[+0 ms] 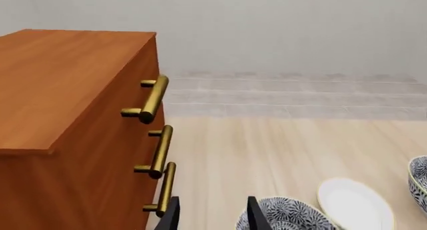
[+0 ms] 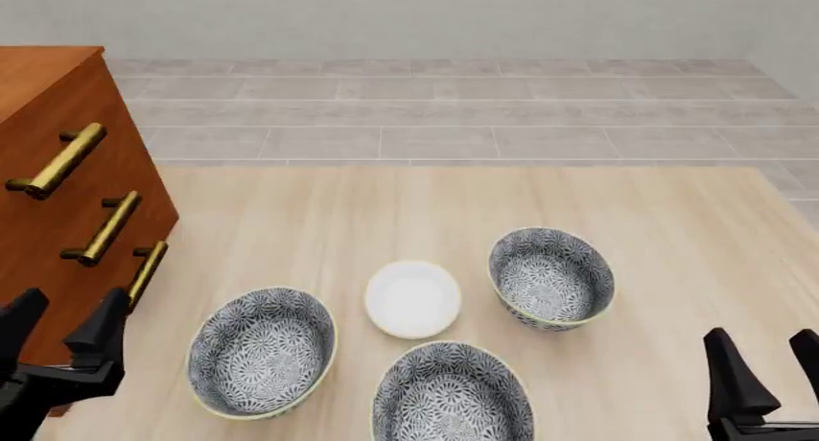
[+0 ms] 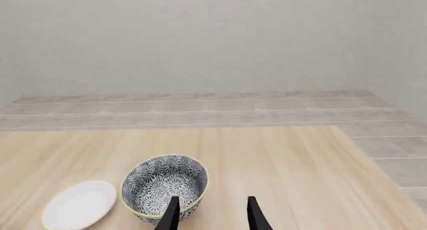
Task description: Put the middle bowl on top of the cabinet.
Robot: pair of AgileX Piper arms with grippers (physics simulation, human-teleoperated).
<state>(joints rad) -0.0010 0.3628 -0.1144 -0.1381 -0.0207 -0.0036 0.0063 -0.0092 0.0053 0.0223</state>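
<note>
Centrally, at the lower middle of the front view, sits the middle bowl [image 2: 452, 395], a deep round bowl with dark blue-grey floral pattern and pale yellow-green rim, between two matching bowls: the left bowl [image 2: 263, 351] and the right bowl [image 2: 551, 277]. Just above it lies a small plain white dish [image 2: 412, 298]. At the frame's left edge stands the tall reddish-brown wooden cabinet [image 2: 58, 125] with brass bar handles. The left gripper [image 2: 58, 340], lower left, is spread apart and empty beside the cabinet; the right gripper [image 2: 761, 364], lower right, is likewise parted and empty. Neither arm looks clearly nearer, but the cabinet lies on the left arm's side.
</note>
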